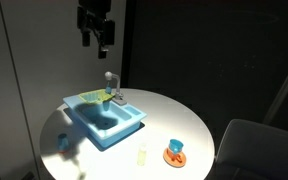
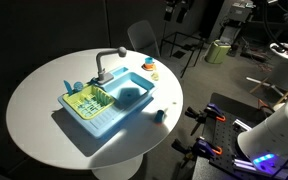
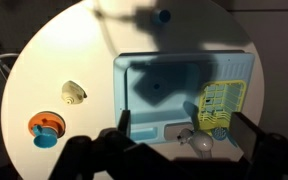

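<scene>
Dark walls close in a round white table (image 1: 174,115), its top smooth and matte under hard light. On it sits a blue plastic toy sink (image 1: 104,120), a rectangular basin with a curved grey faucet (image 2: 106,62) and a slatted green-yellow rack (image 2: 86,100) at one end. An orange-and-blue toy (image 1: 175,153) lies near the table's edge. High above the sink hangs the gripper (image 1: 94,44), fingers apart and holding nothing.
</scene>
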{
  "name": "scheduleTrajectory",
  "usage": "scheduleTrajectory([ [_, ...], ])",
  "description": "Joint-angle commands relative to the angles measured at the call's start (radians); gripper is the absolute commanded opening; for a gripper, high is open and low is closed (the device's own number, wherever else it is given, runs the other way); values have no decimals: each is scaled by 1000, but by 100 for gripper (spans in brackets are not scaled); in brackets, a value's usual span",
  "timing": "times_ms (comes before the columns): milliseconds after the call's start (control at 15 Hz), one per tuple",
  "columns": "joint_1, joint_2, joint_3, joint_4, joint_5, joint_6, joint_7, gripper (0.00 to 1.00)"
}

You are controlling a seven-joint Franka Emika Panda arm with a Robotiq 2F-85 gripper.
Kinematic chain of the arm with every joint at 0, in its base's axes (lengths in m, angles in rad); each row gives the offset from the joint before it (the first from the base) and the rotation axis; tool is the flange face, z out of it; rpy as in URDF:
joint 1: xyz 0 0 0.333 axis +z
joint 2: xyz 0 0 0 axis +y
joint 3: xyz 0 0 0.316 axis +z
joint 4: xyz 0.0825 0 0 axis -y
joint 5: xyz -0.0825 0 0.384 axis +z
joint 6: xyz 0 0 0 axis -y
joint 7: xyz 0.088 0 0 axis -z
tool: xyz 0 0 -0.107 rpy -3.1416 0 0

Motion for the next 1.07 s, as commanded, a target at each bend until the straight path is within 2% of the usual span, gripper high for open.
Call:
scheduleTrajectory([
  [0,-18,50,14,16,-24,36,-23,100],
  [467,-9,129,26,-19,-69,65,-74,100],
  [1000,28,132,99,-152,-85,131,-77,100],
])
